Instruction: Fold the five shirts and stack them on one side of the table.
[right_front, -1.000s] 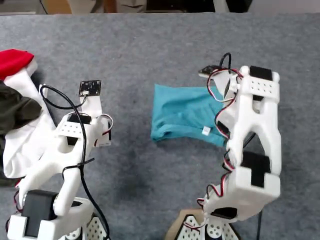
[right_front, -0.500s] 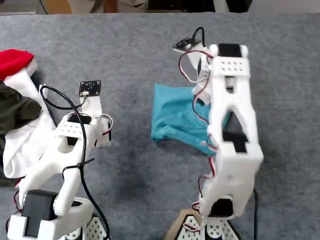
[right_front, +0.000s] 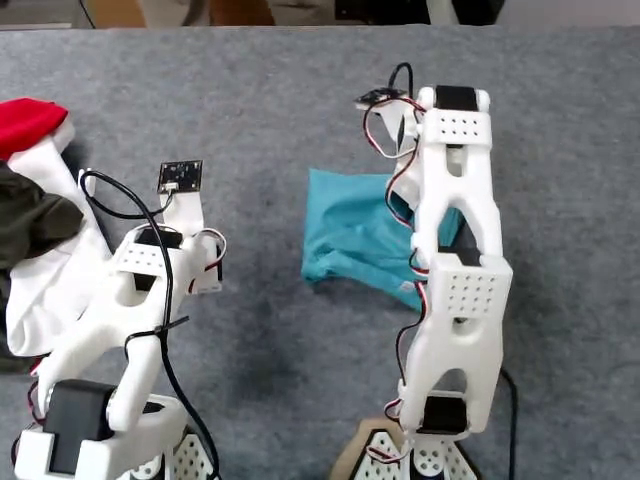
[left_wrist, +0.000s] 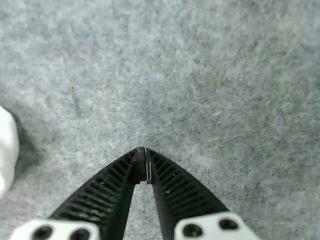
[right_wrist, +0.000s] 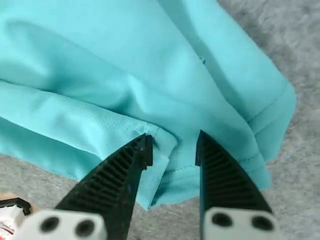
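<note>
A teal shirt (right_front: 350, 235) lies partly folded in the middle of the grey table (right_front: 270, 110). The right arm stretches out over the shirt's right part, hiding that side. In the right wrist view my right gripper (right_wrist: 172, 145) hangs open just above the teal shirt (right_wrist: 125, 85), its fingertips on either side of a folded hem edge. At the left, my left gripper (left_wrist: 141, 162) is shut with nothing in it, pointing down at bare table. A heap of shirts, red (right_front: 28, 120), white (right_front: 50, 265) and dark green (right_front: 30, 225), lies at the table's left edge.
The left arm's base (right_front: 80, 430) and the right arm's base (right_front: 440, 440) stand at the near edge. A corner of white cloth (left_wrist: 6, 150) shows beside the left gripper in the left wrist view. Bare grey table spreads at the far side and right.
The right arm has swung from the shirt's right side to a straight reach over it, away from the near edge. The left arm and the heap have not moved.
</note>
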